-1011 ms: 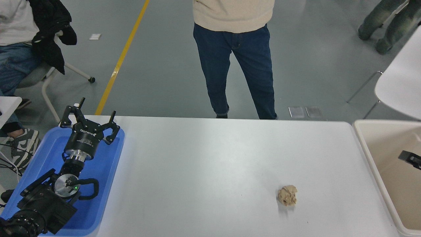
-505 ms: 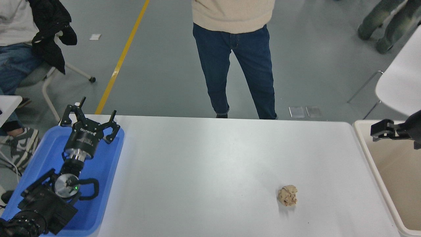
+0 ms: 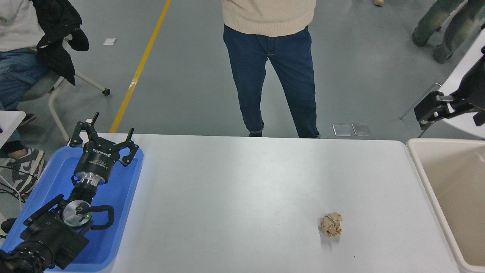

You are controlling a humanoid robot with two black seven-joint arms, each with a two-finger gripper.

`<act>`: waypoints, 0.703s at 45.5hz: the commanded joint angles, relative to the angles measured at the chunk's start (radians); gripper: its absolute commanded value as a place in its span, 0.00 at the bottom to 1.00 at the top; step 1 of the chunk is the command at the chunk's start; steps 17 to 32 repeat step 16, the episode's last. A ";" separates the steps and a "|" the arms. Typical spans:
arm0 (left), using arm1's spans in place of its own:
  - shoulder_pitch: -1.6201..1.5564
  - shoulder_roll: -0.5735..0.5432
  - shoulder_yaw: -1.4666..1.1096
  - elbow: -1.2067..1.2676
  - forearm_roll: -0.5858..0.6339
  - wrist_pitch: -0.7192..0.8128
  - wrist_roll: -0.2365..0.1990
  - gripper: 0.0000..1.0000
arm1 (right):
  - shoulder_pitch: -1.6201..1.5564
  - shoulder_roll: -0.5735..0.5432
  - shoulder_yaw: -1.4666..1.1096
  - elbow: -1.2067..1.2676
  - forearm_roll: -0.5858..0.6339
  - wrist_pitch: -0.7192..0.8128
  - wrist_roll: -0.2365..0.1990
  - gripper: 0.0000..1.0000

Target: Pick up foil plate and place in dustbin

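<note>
From the head camera I see my right gripper (image 3: 426, 113) held high at the right edge, above the far rim of the dustbin (image 3: 420, 170), its arm reaching in from the right and pointing left; I cannot tell how its jaws stand. The foil plate is nowhere in sight. My left gripper (image 3: 102, 142) sits parked over the blue tray (image 3: 125, 197), fingers spread. A paper ball (image 3: 330, 224) lies on the table (image 3: 235, 197), and a person (image 3: 271, 64) stands beyond.
</note>
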 commanded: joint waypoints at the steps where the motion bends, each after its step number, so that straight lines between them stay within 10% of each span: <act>1: 0.000 0.000 0.000 0.000 0.000 0.002 0.000 1.00 | 0.023 0.038 0.059 0.004 0.000 0.019 0.001 1.00; 32: 0.000 0.000 0.000 0.000 0.000 0.000 0.000 1.00 | 0.006 0.034 0.111 0.002 0.052 0.019 0.002 1.00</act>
